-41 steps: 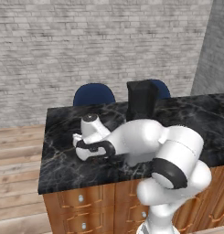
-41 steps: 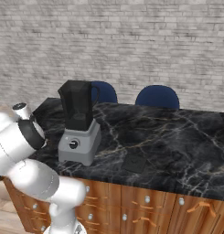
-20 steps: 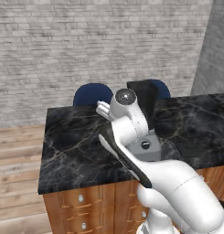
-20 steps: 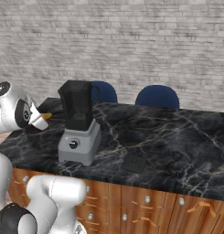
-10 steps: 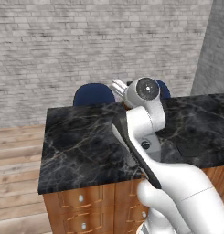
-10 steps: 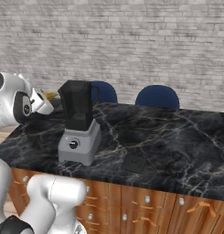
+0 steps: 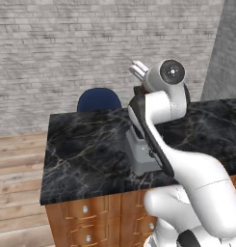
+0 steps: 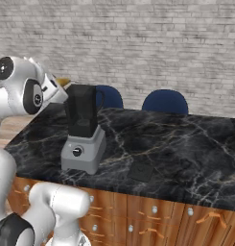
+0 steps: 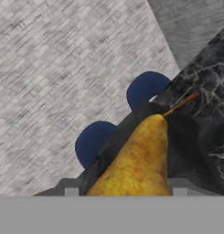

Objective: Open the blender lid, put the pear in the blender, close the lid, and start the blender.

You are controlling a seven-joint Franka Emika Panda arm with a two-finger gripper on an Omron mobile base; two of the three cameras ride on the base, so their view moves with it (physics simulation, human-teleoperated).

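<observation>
Holding: gripper [image 9: 122,192] closed on the pear [image 9: 141,160], raised beside the top of the blender jar
Pear: yellow-brown, stem pointing away from the hand; in the right base view a sliver of it [image 8: 63,81] shows just left of the jar's top
Blender: grey base with round black knob, dark jar upright on it [image 8: 83,129]; stands near the front left of the counter; in the left base view its base [image 7: 141,154] shows behind the arm
Jar top: cannot tell whether a cap sits on it
Blender lid: flat dark square [image 8: 141,170] lying on the counter, right of the blender and apart from it
Counter: black marble top [image 8: 186,144] over wooden drawers
Chairs: two blue backs [image 8: 164,102] behind the counter
Wall: grey brick
</observation>
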